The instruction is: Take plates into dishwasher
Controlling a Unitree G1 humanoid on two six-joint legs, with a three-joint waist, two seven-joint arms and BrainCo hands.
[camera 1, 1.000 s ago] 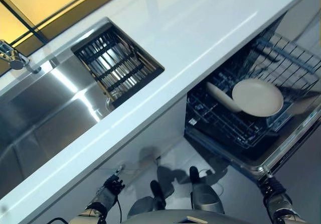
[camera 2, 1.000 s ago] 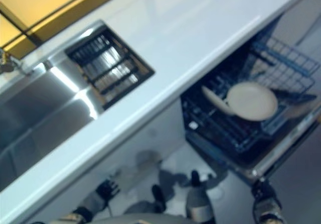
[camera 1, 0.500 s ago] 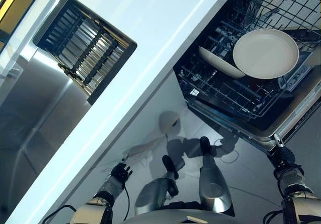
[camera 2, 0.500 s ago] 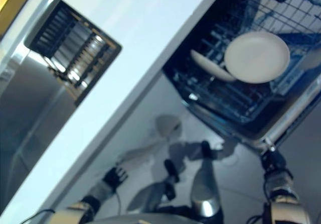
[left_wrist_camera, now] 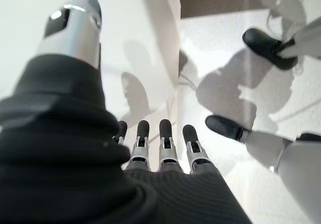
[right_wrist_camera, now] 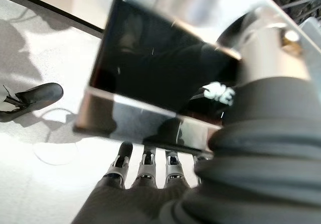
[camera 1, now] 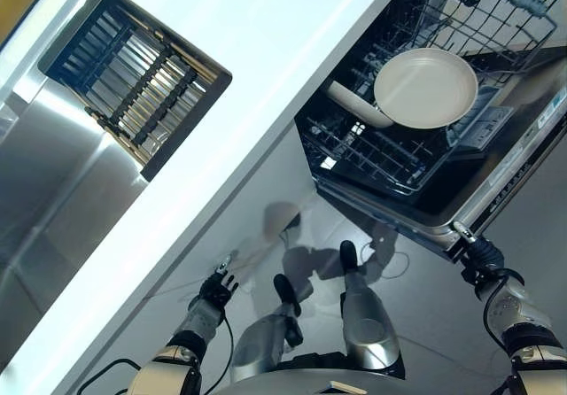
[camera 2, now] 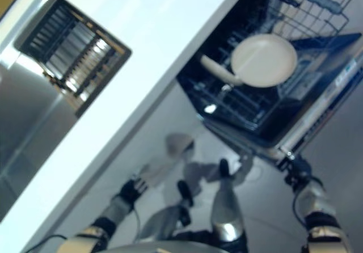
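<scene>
Nearest, at about 7 o'clock in the head view, the left hand (camera 1: pixel 215 287) hangs low in front of the white cupboard front (camera 1: pixel 257 209). Its fingers (left_wrist_camera: pixel 168 139) are straight and loose, and it holds nothing. At about 4 o'clock the right hand (camera 1: pixel 470 249) is right at the front edge of the open dishwasher door (camera 1: pixel 496 178). In its own wrist view the fingers (right_wrist_camera: pixel 146 165) reach out straight under the shiny edge of the door (right_wrist_camera: pixel 150 118) (the hand is wide, with nothing in it).

Further off, at about 1 o'clock, the dark wire rack (camera 1: pixel 381 151) is pulled out over the door. A round cream plate (camera 1: pixel 425 87) sits in the rack, leaning back. A second cream plate (camera 1: pixel 357 105) stands on its edge just beside it, touching or nearly touching it.

The long white counter (camera 1: pixel 266 54) runs across the middle. Beyond it, at about 10 o'clock, is the steel sink (camera 1: pixel 53 174) with a dark slatted drying rack (camera 1: pixel 133 81) set in it.
</scene>
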